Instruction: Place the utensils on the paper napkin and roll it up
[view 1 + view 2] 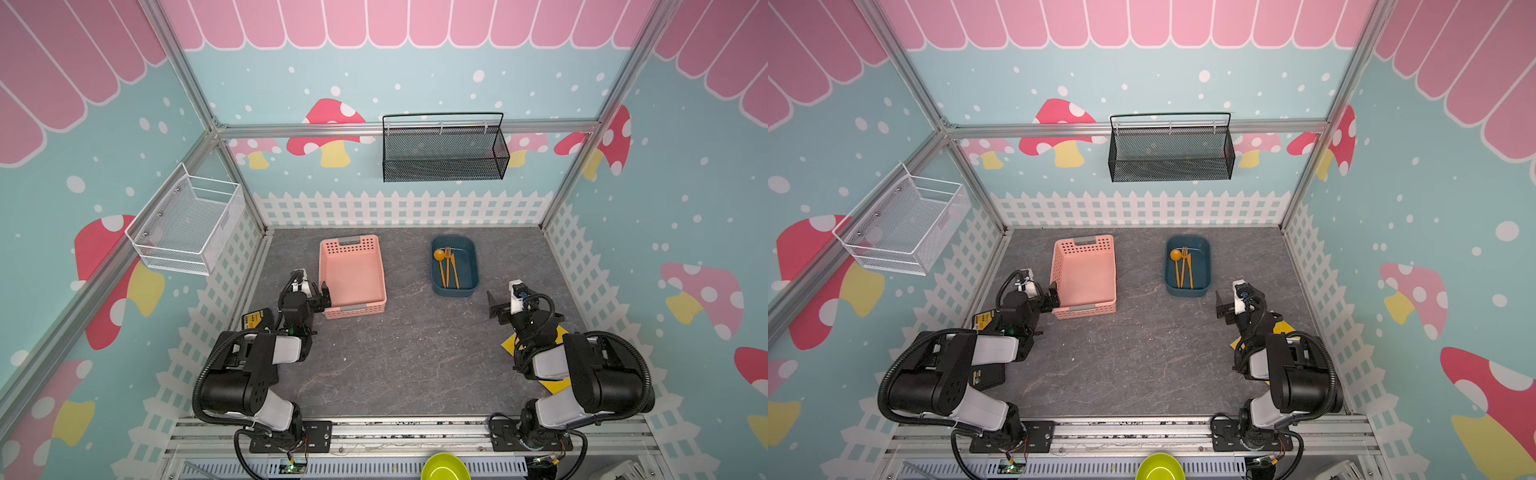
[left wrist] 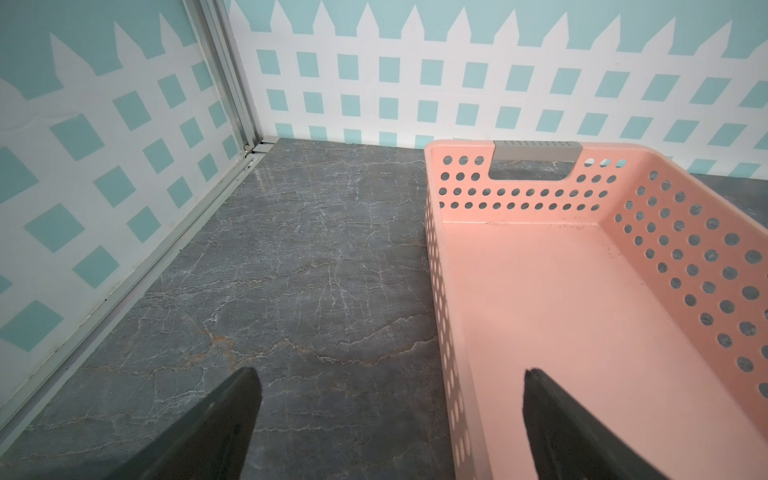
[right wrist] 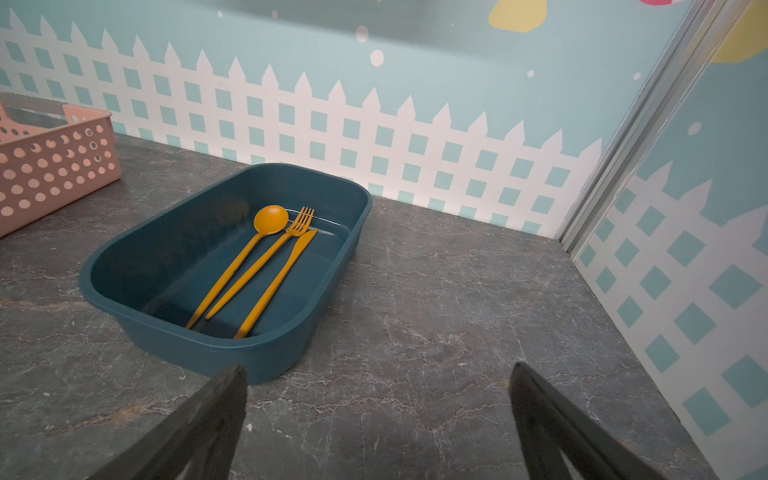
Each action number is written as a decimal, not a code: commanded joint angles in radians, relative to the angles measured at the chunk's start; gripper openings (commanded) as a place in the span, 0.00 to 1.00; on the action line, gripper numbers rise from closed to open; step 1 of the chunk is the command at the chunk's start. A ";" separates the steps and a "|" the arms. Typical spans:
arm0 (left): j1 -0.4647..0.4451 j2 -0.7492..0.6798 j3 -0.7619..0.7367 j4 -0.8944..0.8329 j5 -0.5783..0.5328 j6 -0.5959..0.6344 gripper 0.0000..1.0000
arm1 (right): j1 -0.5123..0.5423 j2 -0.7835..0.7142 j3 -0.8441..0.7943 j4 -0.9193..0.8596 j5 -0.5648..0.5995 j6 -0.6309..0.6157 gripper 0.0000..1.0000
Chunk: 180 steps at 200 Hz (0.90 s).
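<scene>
The utensils, an orange-yellow spoon (image 1: pixel 439 254) (image 3: pixel 271 219), fork (image 1: pixel 448 266) (image 3: pixel 266 262) and knife (image 1: pixel 455 272) (image 3: pixel 278 282), lie side by side in a dark teal tub (image 1: pixel 473 266) (image 1: pixel 1207 266) (image 3: pixel 124 245) at the back right. The paper napkin (image 1: pixel 509 345) (image 1: pixel 1281 328) is bright yellow and flat, mostly hidden under my right arm. My right gripper (image 1: pixel 509 303) (image 1: pixel 1233 305) (image 3: pixel 378 370) stands open and empty over bare table just off the tub's front right corner. My left gripper (image 1: pixel 309 293) (image 1: pixel 1040 295) (image 2: pixel 388 374) is open and empty, straddling the pink basket's left wall.
The empty pink slotted basket (image 1: pixel 353 309) (image 1: pixel 1084 307) (image 2: pixel 681 257) (image 3: pixel 54 166) stands left of the tub. A white wire basket (image 1: pixel 187 220) hangs on the left wall and a black mesh one (image 1: pixel 444 149) on the back wall. A green bowl (image 1: pixel 444 467) sits beyond the front rail.
</scene>
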<state>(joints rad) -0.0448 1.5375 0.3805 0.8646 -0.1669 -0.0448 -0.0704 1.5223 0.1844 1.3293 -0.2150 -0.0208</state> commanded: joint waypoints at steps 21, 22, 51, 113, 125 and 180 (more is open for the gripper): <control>0.012 0.001 0.016 0.011 -0.019 -0.004 1.00 | 0.002 0.005 0.011 0.006 0.019 0.004 0.99; 0.012 0.001 0.017 0.011 -0.019 -0.004 1.00 | 0.002 0.005 0.012 0.006 0.019 0.004 0.99; 0.012 -0.003 0.011 0.018 -0.028 -0.004 1.00 | 0.003 -0.002 0.010 0.007 0.050 0.014 1.00; -0.024 -0.250 0.082 -0.294 -0.187 -0.033 1.00 | 0.003 -0.175 0.026 -0.167 0.065 0.020 0.98; -0.036 -0.289 0.129 -0.389 -0.189 -0.051 1.00 | 0.004 -0.208 0.048 -0.239 0.065 0.027 0.96; -0.091 -0.321 0.420 -0.842 -0.072 -0.145 1.00 | 0.003 -0.288 0.212 -0.663 0.105 0.171 0.89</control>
<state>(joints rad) -0.1158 1.2186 0.6743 0.3283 -0.3092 -0.1295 -0.0700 1.2652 0.3286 0.9260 -0.1421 0.0669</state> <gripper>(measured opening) 0.999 0.911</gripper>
